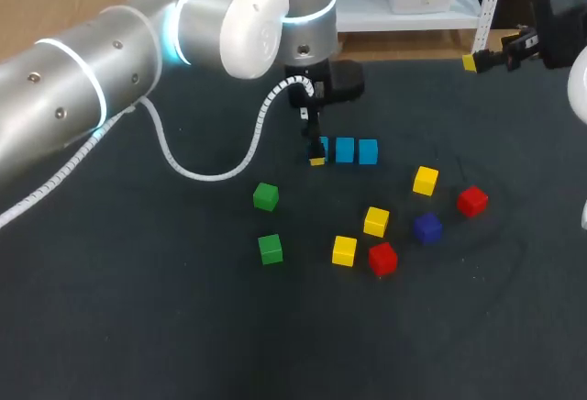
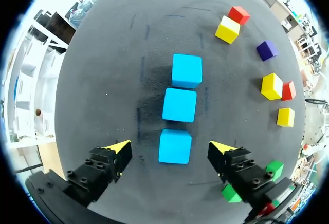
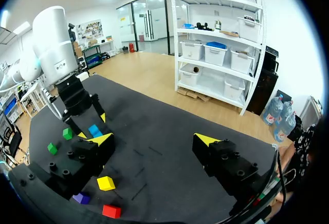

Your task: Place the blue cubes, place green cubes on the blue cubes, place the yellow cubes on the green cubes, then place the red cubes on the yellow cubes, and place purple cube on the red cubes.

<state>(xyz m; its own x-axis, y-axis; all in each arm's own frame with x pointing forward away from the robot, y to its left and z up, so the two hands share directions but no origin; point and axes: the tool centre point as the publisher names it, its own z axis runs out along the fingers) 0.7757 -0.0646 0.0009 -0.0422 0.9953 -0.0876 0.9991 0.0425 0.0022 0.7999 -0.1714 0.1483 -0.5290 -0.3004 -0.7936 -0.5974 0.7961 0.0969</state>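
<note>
Three blue cubes lie in a row: the nearest one [image 2: 175,146], the middle one [image 2: 180,105] and the far one [image 2: 186,71]. My left gripper [image 2: 171,148] is open and straddles the nearest cube, with a gap on each side. From above, that gripper [image 1: 315,148] partly hides the leftmost blue cube [image 1: 322,148]. Two green cubes [image 1: 265,196] [image 1: 270,249] lie to the front left. Yellow cubes [image 1: 425,180] [image 1: 376,221] [image 1: 344,250], red cubes [image 1: 472,201] [image 1: 382,258] and a purple cube [image 1: 426,227] are scattered at the right. My right gripper [image 3: 153,140] is open and empty, at the far right [image 1: 472,61].
The dark table [image 1: 138,327] has bare room at the front and left. My left arm's white cable [image 1: 211,172] hangs low over the table behind the green cubes.
</note>
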